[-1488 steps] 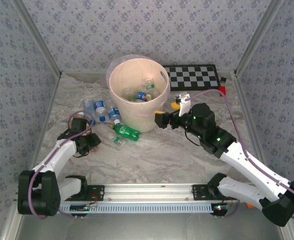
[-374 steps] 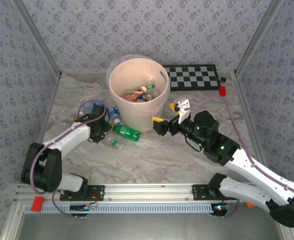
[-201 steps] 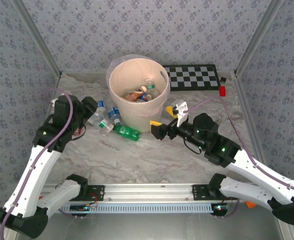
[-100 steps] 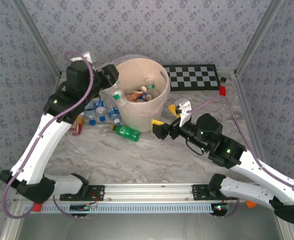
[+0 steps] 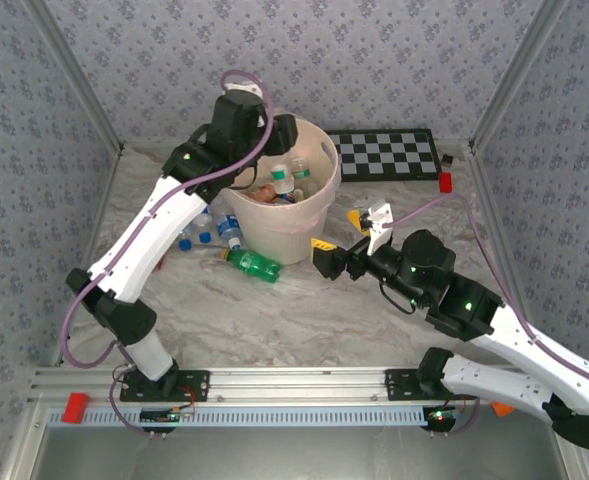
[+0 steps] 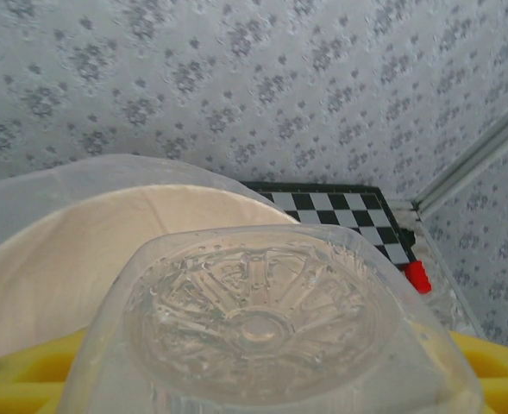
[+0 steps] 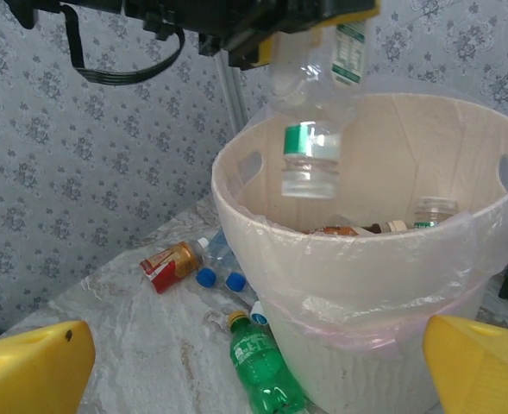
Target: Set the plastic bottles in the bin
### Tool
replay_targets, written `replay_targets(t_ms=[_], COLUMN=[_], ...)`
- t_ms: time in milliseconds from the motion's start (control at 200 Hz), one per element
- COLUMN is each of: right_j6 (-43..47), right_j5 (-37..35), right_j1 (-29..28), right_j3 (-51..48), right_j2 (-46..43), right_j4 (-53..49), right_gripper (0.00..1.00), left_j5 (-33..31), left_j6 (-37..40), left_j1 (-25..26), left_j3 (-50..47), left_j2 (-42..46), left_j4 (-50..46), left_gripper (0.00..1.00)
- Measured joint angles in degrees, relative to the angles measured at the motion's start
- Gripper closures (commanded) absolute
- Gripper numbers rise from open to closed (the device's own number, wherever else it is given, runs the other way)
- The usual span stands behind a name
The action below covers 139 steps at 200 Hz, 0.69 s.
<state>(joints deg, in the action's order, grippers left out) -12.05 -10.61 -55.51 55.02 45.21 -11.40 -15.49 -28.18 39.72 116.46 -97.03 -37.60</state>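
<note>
The bin (image 5: 317,214) is a big peach-cream bucket with a clear liner, at the table's back centre. My left gripper (image 5: 266,150) is over its left rim, shut on a clear plastic bottle (image 5: 282,181) that hangs neck down above the opening. That bottle's ribbed base (image 6: 254,319) sits between my yellow pads (image 6: 29,371). Several bottles (image 5: 296,172) lie inside the bin. On the table left of it lie a green bottle (image 5: 254,264), blue-capped clear ones (image 5: 202,226) and an orange-brown one (image 7: 172,263). My right gripper (image 5: 340,232) stands open at the bin's right side, holding nothing.
A black-and-white checkerboard (image 5: 386,155) lies at the back right, with a small red block (image 5: 444,181) beside it. Patterned walls close the table on three sides. The marbled table (image 5: 304,320) runs bare in front of the bin.
My left arm has lifted the clear bottle from the table left of the bin and swung it up over the rim. The right arm has barely shifted.
</note>
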Motion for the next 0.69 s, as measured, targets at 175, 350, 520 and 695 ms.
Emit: replay_targets(t_ms=[175, 350, 520, 695], right_j6=[0.1, 0.1, 0.1, 0.1], right_j5=[-0.4, -0.6, -0.6, -0.6], right_j1=[0.0, 0.0, 0.0, -0.1], right_j3=[0.0, 0.0, 0.0, 0.0], right_j2=[-0.1, -0.1, 0.0, 0.8], right_j4=[-0.4, -0.4, -0.4, -0.3], right_gripper=[0.00, 0.00, 0.00, 0.00], left_j5=[-1.1, -2.6, -3.8, -5.2], left_j6=[2.1, 2.8, 2.8, 2.8], left_j1=[2.4, 2.7, 2.7, 2.7], left_j3=[1.0, 2.6, 2.5, -1.9], left_j2=[-2.0, -2.1, -0.9, 3.8], left_j4=[-1.9, -4.0, -4.8, -4.7], left_gripper=[0.11, 0.00, 0.00, 0.00])
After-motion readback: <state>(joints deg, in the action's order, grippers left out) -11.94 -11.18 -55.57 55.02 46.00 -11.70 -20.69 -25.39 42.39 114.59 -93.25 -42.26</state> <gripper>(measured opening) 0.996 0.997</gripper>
